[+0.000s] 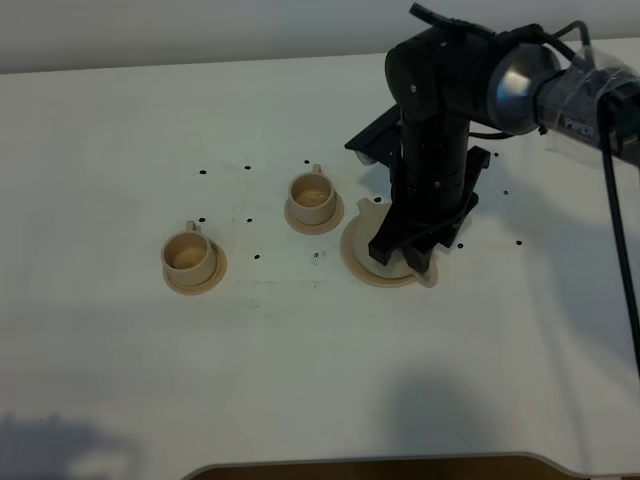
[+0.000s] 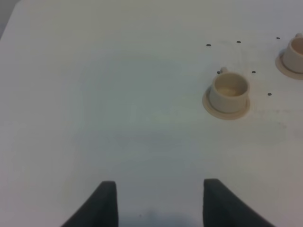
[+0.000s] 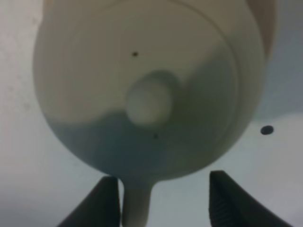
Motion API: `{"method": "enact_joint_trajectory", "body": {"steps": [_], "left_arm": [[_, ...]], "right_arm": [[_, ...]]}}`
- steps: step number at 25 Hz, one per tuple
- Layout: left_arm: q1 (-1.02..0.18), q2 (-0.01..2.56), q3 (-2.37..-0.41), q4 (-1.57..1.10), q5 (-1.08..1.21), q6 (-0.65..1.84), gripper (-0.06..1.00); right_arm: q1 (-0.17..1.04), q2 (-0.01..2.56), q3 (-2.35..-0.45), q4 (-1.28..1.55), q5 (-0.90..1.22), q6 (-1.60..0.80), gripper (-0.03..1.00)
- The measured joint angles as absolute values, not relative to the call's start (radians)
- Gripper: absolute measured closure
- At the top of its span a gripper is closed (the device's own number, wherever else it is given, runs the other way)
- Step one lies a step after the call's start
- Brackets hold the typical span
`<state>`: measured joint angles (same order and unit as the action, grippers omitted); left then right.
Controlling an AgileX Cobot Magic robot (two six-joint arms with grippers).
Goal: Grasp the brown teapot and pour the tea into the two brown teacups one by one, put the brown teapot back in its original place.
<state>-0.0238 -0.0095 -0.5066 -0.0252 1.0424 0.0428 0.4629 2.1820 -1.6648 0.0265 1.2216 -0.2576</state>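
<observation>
A white table [image 1: 120, 380] seen from above, dotted with small black marks. The right arm [image 1: 435, 130], black and bulky, reaches straight down over a wide saucer [image 1: 358, 262] right of the table's centre and hides most of what sits there. The wrist view shows the teapot [image 3: 142, 71] directly below and just ahead of the right gripper [image 3: 163, 189]. It appears to rest on the wide saucer, though the contact is hidden. Left of the saucer stand two cups on small saucers, the nearer cup [image 1: 312, 198] close by and the farther cup [image 1: 189, 256] well to the left. The left gripper [image 2: 158, 203] hovers over bare table with its jaws spread and empty, far from the teapot, so the right arm is plainly the nearer one. The relation that matters is at the handle [image 3: 137, 205]. It points back toward the right gripper and lies between the two dark fingers [image 3: 106, 203], closer to one than the other. The jaws are spread on either side of it and are not pinching it. The teapot's long axis, handle to spout, seems to run away from the gripper toward the cups, with the lid knob [image 3: 149, 103] on that line. The spout itself is not clearly seen.
</observation>
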Motion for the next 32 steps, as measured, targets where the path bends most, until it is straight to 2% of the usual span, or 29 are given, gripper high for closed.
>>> {"method": "enact_joint_trajectory", "body": {"steps": [9, 12, 19, 32], "left_arm": [[-0.024, -0.009, -0.507, -0.025, 1.042, 0.043, 0.49], [-0.024, -0.009, -0.507, -0.025, 1.042, 0.043, 0.49], [-0.024, -0.009, -0.507, -0.025, 1.042, 0.043, 0.49], [-0.024, -0.009, -0.507, -0.025, 1.042, 0.043, 0.49]], "right_arm": [[0.463, 2.189, -1.665, 0.027, 1.224, -0.258, 0.57], [0.463, 2.189, -1.665, 0.029, 1.227, -0.258, 0.63], [0.463, 2.189, -1.665, 0.027, 1.233, -0.257, 0.85], [0.463, 2.172, -1.665, 0.047, 1.226, -0.258, 0.85]]}}
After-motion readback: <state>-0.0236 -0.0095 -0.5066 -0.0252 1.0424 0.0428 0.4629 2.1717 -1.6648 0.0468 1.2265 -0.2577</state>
